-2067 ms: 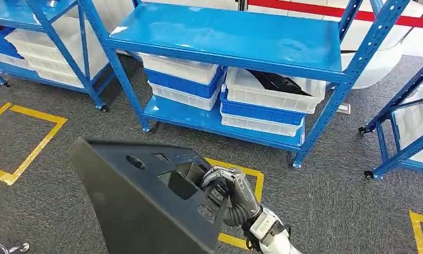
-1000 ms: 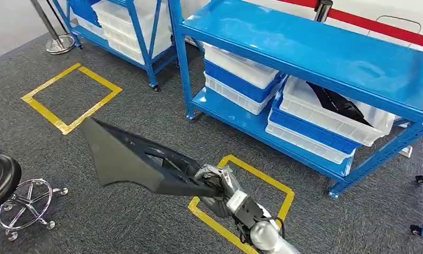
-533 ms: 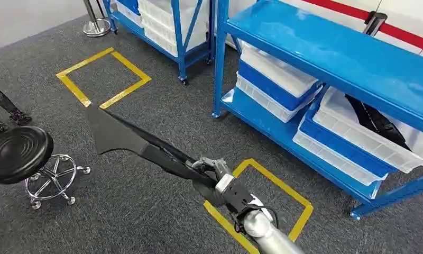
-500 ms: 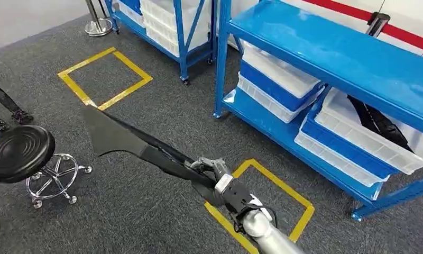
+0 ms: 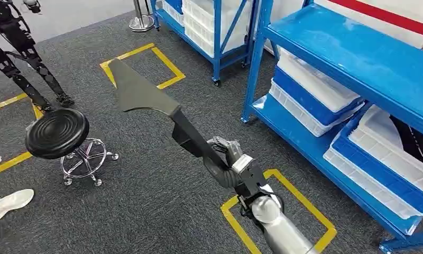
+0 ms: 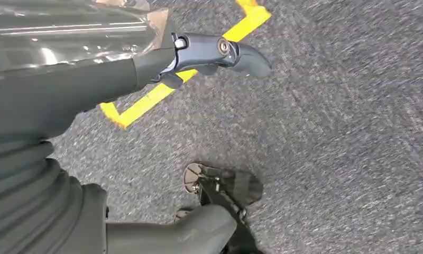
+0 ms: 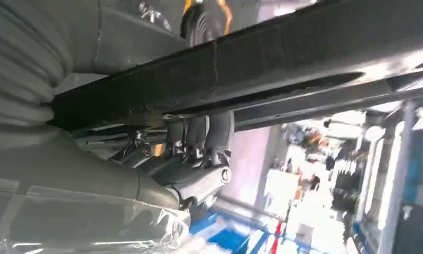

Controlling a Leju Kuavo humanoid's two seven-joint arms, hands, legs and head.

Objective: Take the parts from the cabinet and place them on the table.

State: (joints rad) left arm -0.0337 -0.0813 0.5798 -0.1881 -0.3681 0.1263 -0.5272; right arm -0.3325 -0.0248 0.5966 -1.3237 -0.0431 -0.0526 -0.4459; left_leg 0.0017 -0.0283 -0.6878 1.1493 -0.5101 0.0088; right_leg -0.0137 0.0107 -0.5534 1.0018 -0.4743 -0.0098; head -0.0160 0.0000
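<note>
Grey carpet (image 5: 146, 211) with yellow tape squares (image 5: 278, 211); right hand (image 5: 228, 159) fingers clasp the black part (image 5: 146, 98), left apparently loose.

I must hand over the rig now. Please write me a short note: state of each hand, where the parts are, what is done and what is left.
Right hand: grips a long black part at one end, carried in the air above the carpet.
Left hand: holds nothing, fingers apart, hanging over the floor.
Another black part lies in a white bin on the blue rack.
Done: one part is out of the rack.
Left: no table is in sight; put this part on it, then fetch the rest.
</note>
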